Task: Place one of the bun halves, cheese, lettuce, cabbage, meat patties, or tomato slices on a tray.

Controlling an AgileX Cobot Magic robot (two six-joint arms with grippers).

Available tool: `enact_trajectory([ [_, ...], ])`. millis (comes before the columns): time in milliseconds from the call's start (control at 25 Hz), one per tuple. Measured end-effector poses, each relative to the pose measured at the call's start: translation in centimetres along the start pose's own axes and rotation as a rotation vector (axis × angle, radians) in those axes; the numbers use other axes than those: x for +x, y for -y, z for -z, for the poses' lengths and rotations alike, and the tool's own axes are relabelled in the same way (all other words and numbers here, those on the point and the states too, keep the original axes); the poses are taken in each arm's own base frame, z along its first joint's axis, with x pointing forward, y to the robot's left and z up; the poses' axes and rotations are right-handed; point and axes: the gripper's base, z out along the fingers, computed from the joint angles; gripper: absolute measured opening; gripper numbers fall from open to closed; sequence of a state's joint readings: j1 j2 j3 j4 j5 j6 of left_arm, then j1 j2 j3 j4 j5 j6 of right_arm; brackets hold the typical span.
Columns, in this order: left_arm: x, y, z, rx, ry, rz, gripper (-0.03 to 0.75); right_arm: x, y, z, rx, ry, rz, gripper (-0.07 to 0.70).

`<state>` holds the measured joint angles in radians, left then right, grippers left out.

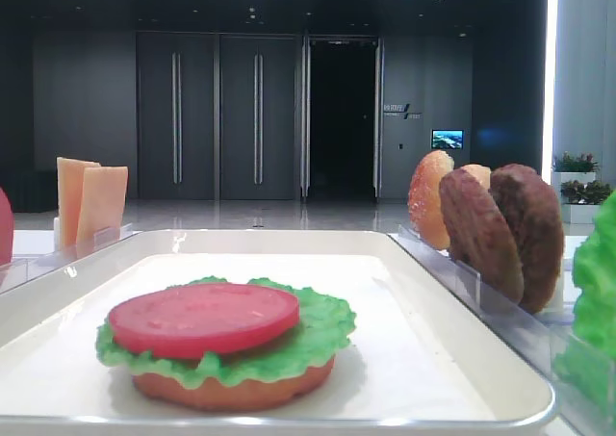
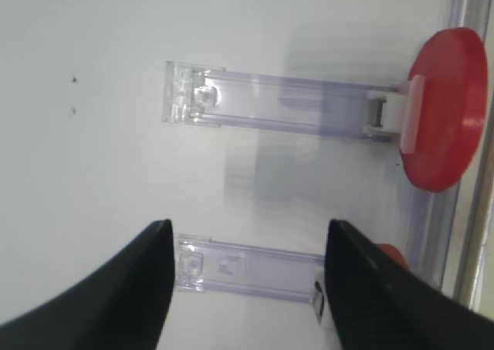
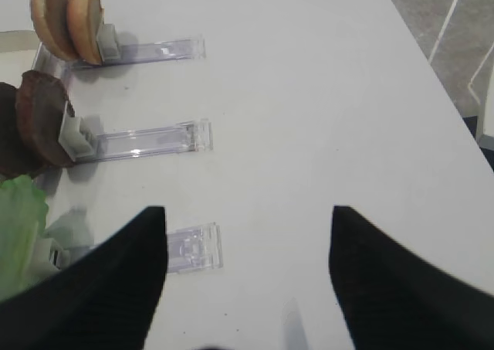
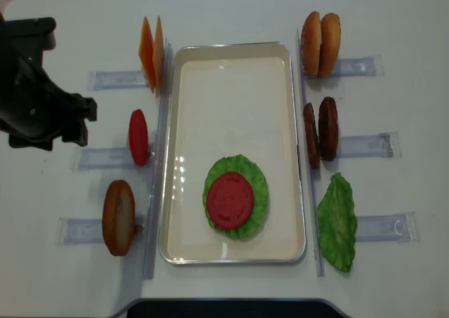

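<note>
the tray [image 4: 186,156] is a shallow white rectangle with rounded corners and a raised rim, sitting mid-frame on the white surface [image 4: 393,23] in the overhead view. in its lower half lies a stack: a glossy orange-tan bun half [image 1: 231,390] at the bottom, a frilly bright green lettuce [image 4: 259,191] leaf over it, and a flat round red tomato slice [image 4: 229,199] with a faintly pitted face on top. only the low front view shows the bun under the leaf; from above it is hidden.

clear plastic racks [image 4: 361,67] flank the tray. at right stand two bun halves [image 4: 320,43] on edge, two rough dark-brown meat patties [image 4: 320,133], and a second ruffled leaf [image 4: 337,222]. at left stand thin pale-orange cheese [image 4: 151,52] slices, one red disc [image 4: 138,137] and another bun half [image 4: 118,217].

the left arm [image 4: 35,93] shows at the upper left of the overhead view. its wrist view shows the left fingers [image 2: 116,296] spread wide apart, holding nothing, above two clear racks with the red disc at the right edge. the right wrist view shows the right fingers [image 3: 108,288] also apart and empty, over the bare surface near the racks.
</note>
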<state>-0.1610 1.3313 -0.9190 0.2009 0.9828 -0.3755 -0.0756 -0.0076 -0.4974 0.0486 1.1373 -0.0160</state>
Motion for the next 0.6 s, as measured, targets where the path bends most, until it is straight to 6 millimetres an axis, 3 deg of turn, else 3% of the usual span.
enact_trajectory([
  [600,-0.3,-4.6,-0.6,-0.065,-0.039,0.141,0.471,0.0,0.0,0.0,0.0,0.0,0.0,0.461],
])
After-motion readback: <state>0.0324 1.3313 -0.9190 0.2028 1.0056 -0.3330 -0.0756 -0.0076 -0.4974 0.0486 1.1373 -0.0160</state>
